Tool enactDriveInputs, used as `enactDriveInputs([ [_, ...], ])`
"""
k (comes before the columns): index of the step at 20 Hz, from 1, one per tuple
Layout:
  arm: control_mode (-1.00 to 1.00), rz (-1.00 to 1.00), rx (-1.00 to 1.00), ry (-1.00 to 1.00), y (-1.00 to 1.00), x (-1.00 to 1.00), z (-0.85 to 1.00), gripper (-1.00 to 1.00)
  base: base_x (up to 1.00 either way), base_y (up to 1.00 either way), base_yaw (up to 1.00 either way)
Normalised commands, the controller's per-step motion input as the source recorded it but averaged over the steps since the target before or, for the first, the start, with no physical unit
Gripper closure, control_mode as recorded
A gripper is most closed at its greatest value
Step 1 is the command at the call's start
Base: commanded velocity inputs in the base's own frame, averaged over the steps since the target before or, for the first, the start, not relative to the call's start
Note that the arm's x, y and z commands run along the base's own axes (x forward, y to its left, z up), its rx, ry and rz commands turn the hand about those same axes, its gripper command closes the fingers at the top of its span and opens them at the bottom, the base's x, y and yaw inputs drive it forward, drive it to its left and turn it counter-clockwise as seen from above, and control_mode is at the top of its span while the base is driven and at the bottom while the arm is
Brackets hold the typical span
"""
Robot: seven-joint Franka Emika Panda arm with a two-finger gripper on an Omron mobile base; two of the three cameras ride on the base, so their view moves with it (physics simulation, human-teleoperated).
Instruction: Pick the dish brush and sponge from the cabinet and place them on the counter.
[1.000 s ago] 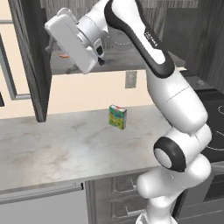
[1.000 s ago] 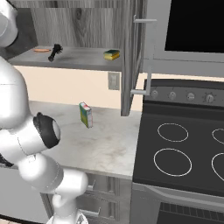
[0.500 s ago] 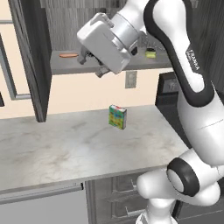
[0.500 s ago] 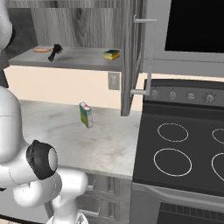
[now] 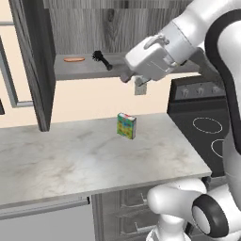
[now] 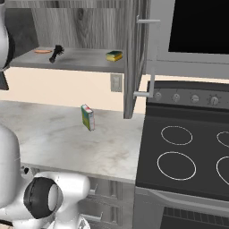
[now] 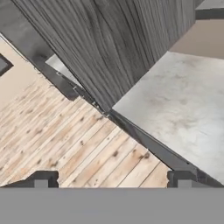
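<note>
Dark grey wood-grain wall cabinet [image 5: 33, 70] with doors swung open, grey shelf [image 6: 85, 60] carrying everything the task wants. Thin black dish brush [image 5: 102, 59] lying toward the shelf's left end, just beside a flat orange oval [image 5: 74, 59]; green-topped, yellow-bottomed sponge [image 6: 114, 56] well apart from both, near the shelf's right end by the open door [image 6: 134, 58]. Pale marble-patterned counter [image 5: 89, 155] below, bearing a small multicoloured green-yellow box [image 5: 126, 125] and nothing of the task yet.

Fingers [image 7: 40, 179] spread wide, holding nothing — hand camera looking past the cabinet's side toward wooden floor and counter, not at the shelf.

Risks, as a guess: wrist housing sits out in front of the shelf at about its height, so a straight move in could strike its front edge; a loose aim at the brush could nudge the orange oval or roll the thin handle back out of reach; the right door stands close to the sponge and could catch the hand.

Against half a second earlier — hand lower and further right, off the shelf's left part, so brush and oval now show unobstructed. Brush, sponge and box unmoved.
</note>
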Motion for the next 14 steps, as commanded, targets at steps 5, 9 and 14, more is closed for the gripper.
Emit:
enactDriveInputs([
  [5, -1.00, 0.00, -0.09, -0.28, -0.39, -0.39, 0.00, -1.00, 0.00, 0.00, 0.00],
  [9, -1.00, 0.00, -0.09, -0.28, -0.43, -0.35, 0.00, -1.00, 0.00, 0.00, 0.00],
  [14, -1.00, 0.00, -0.05, -0.21, -0.29, -0.05, 0.00, -1.00, 0.00, 0.00, 0.00],
])
